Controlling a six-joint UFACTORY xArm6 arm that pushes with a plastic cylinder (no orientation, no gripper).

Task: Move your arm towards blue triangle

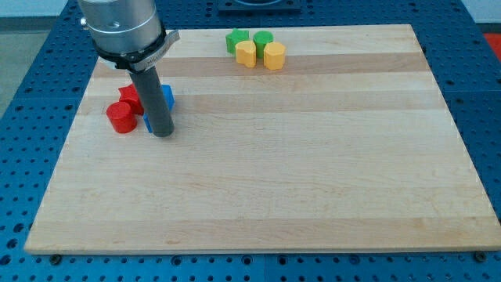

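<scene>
My tip (160, 133) rests on the wooden board at the view's left. It stands right against the blue blocks. One blue block (167, 96) shows just to the right of the rod, and a sliver of another blue block (147, 122) shows to its left; the rod hides most of both, so I cannot make out which one is the triangle. A red cylinder (120, 117) and another red block (130, 95) sit just left of the rod.
At the view's top centre sits a tight cluster: two green blocks (237, 38) (263, 38) and two yellow blocks (246, 53) (274, 56). The wooden board (297, 157) lies on a blue perforated table.
</scene>
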